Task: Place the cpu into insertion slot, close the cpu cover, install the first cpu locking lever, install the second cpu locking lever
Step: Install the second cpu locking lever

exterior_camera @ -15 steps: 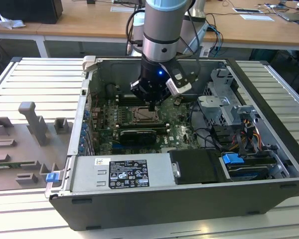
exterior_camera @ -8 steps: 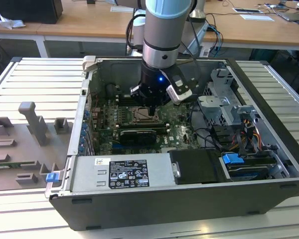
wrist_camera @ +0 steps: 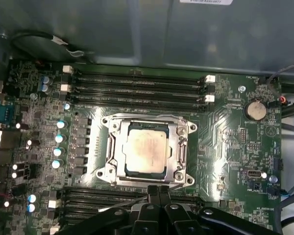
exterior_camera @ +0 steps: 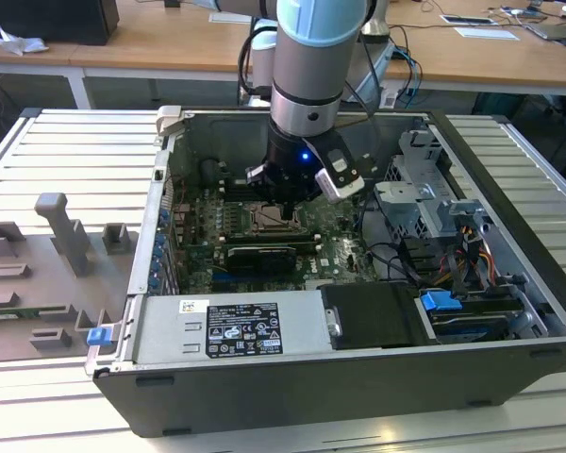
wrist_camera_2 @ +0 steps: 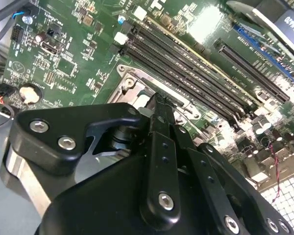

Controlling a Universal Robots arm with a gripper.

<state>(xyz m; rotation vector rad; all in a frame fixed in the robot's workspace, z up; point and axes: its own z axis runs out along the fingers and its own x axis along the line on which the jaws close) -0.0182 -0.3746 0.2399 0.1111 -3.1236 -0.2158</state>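
The cpu [wrist_camera: 146,152], a pale square chip, lies flat in the insertion slot [wrist_camera: 186,178] on the green board. The cpu cover [wrist_camera: 118,147], a silvery frame, lies down around it. My gripper [wrist_camera: 159,190] has its black fingertips pressed together at the socket's edge, beside the cover. In the second wrist view the gripper [wrist_camera_2: 159,104] hangs just over the socket's metal rim [wrist_camera_2: 132,81]. In the exterior view the arm reaches down into the open computer case, with the gripper [exterior_camera: 278,203] right above the socket [exterior_camera: 275,221].
Long black memory slots [wrist_camera: 137,85] flank the socket on two sides. A coin cell [wrist_camera: 257,109] and capacitors [wrist_camera: 59,139] stand nearby. The case holds a power supply [exterior_camera: 236,328], a drive cage [exterior_camera: 424,203] and cables [exterior_camera: 453,255]. A grey fixture [exterior_camera: 61,231] sits on the table at the exterior view's left.
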